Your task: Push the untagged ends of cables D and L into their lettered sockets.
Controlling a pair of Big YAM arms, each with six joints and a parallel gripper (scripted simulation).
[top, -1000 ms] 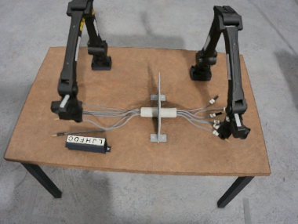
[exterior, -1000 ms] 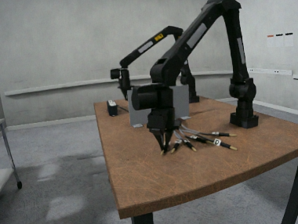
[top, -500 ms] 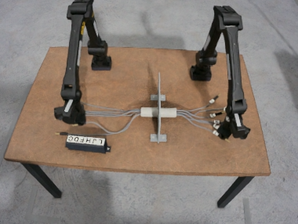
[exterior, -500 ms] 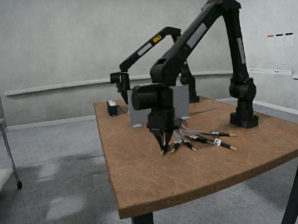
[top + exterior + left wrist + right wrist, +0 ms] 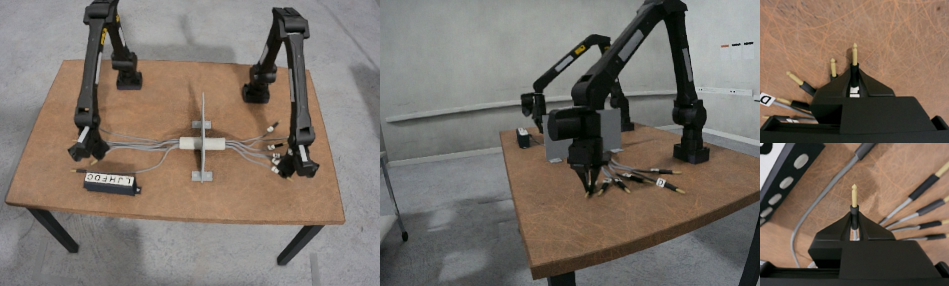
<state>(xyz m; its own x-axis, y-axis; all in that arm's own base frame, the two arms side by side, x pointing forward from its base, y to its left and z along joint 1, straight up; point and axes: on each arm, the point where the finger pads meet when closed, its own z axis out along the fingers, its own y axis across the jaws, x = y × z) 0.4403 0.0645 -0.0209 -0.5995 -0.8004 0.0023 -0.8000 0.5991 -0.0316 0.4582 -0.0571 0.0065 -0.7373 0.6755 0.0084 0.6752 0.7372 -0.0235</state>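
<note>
The black junction box (image 5: 110, 182) lies near the table's front edge with its letter strip on top; its side sockets show in the right wrist view (image 5: 782, 178). My right gripper (image 5: 87, 152) is shut on an untagged cable plug (image 5: 854, 195), whose tip points out past the fingers, a little off the box. My left gripper (image 5: 291, 172) is shut on a tagged cable end (image 5: 854, 55) among the tagged plugs; the tag sits between the fingers and its letter is hidden. The D tag (image 5: 766, 99) lies beside it on the table.
The white conduit (image 5: 201, 144) passes through an upright grey plate (image 5: 203, 135) at the table's middle, with grey cables fanning out both ways. One loose untagged plug (image 5: 80, 171) lies just behind the box. Several tagged plugs (image 5: 640, 179) lie around the left gripper (image 5: 589, 189).
</note>
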